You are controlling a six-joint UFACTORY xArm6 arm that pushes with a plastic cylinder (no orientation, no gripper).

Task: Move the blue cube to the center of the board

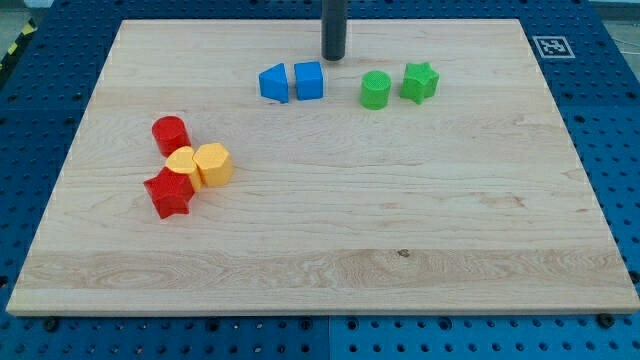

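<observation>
The blue cube sits near the view's top, a little left of the middle of the wooden board. A blue wedge-shaped block lies just to its left, almost touching it. My tip is just above and to the right of the blue cube, a short gap away from it.
A green cylinder and a green star lie to the right of the cube. At the view's left are a red cylinder, a yellow heart-like block, a yellow hexagon and a red star, bunched together.
</observation>
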